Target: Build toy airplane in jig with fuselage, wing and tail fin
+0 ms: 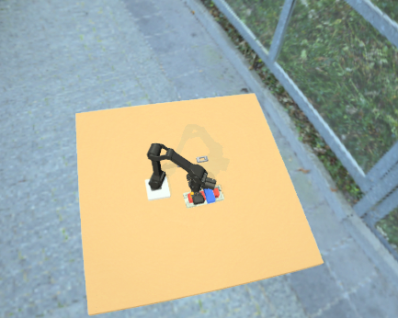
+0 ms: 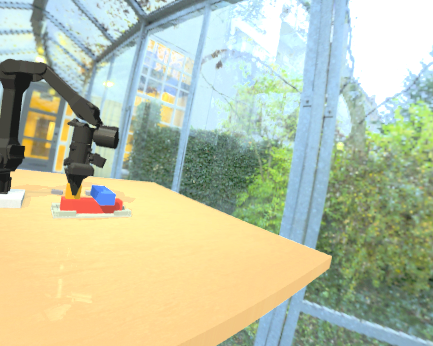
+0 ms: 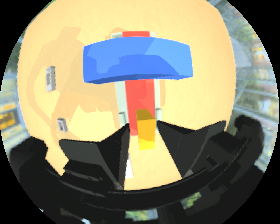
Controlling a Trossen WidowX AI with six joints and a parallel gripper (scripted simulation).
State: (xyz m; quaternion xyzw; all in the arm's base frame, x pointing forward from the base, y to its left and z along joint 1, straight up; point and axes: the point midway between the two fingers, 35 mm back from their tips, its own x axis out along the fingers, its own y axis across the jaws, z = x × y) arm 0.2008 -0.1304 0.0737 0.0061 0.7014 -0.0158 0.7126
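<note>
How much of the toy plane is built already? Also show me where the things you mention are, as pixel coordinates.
The red body [image 2: 85,206] [image 3: 140,97] lies in its jig [image 2: 65,214] [image 3: 120,100], with the blue wing [image 1: 210,196] [image 2: 103,196] [image 3: 137,59] across it. The yellow fin [image 2: 69,192] [image 3: 146,132] stands near one end, between the tool's [image 2: 75,194] [image 3: 144,125] open fingers. Nothing's gripped. Moving clear is left.
</note>
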